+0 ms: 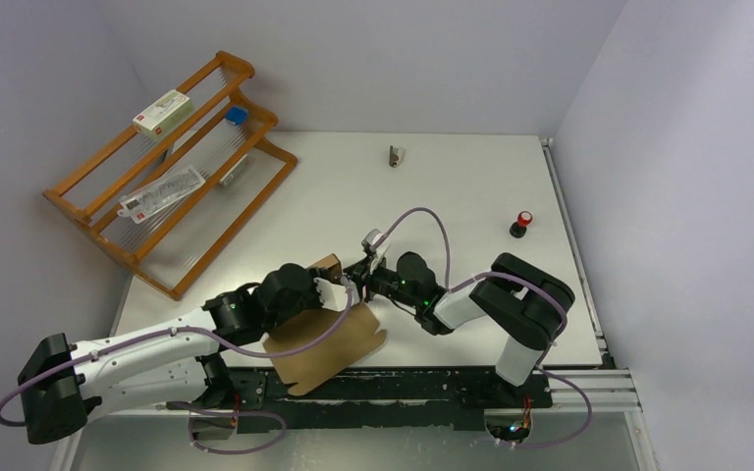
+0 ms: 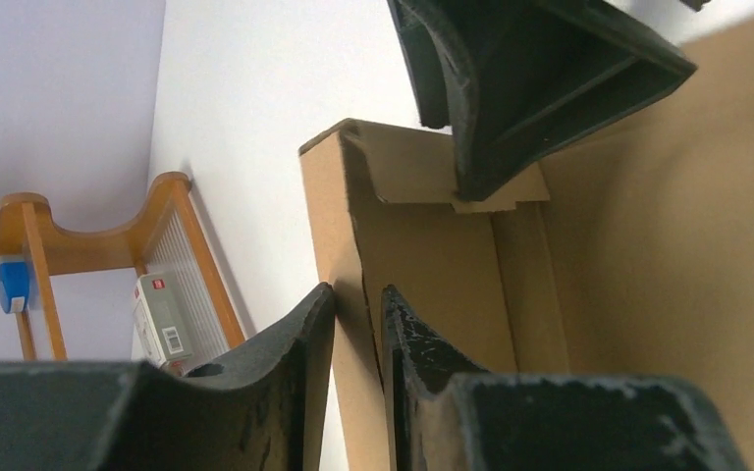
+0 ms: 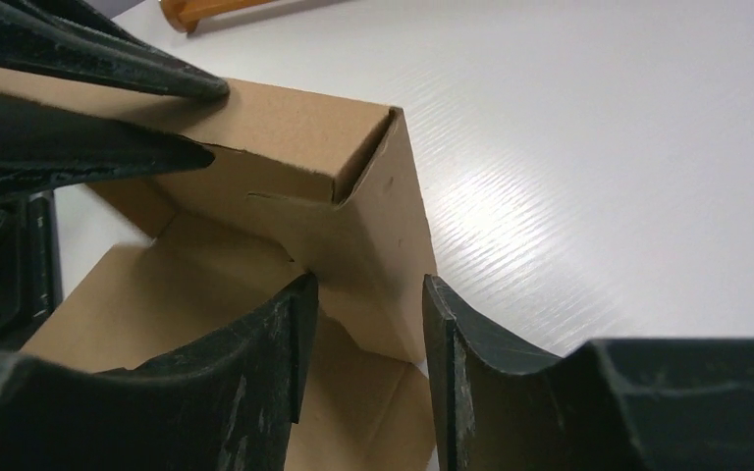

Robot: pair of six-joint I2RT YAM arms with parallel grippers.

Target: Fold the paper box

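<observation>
The paper box (image 1: 334, 345) is brown cardboard, partly raised, lying on the white table near the front edge between the two arms. My left gripper (image 1: 340, 291) is shut on one upright side wall (image 2: 349, 235), one finger outside and one inside (image 2: 358, 294). My right gripper (image 1: 359, 275) stands open astride the adjoining end wall at the box's corner (image 3: 363, 285); the wall (image 3: 378, 216) nearly fills the gap and touches the inner fingertip. In the right wrist view the left fingers (image 3: 79, 59) pinch the wall's top edge. A tucked flap (image 2: 412, 167) shows at the far corner.
A wooden rack (image 1: 172, 167) stands at the back left with a white carton with red print (image 1: 163, 111), a blue item (image 1: 236, 115) and a clear packet (image 1: 162, 193). A small clip (image 1: 394, 155) and a red-capped black object (image 1: 522, 224) sit farther back.
</observation>
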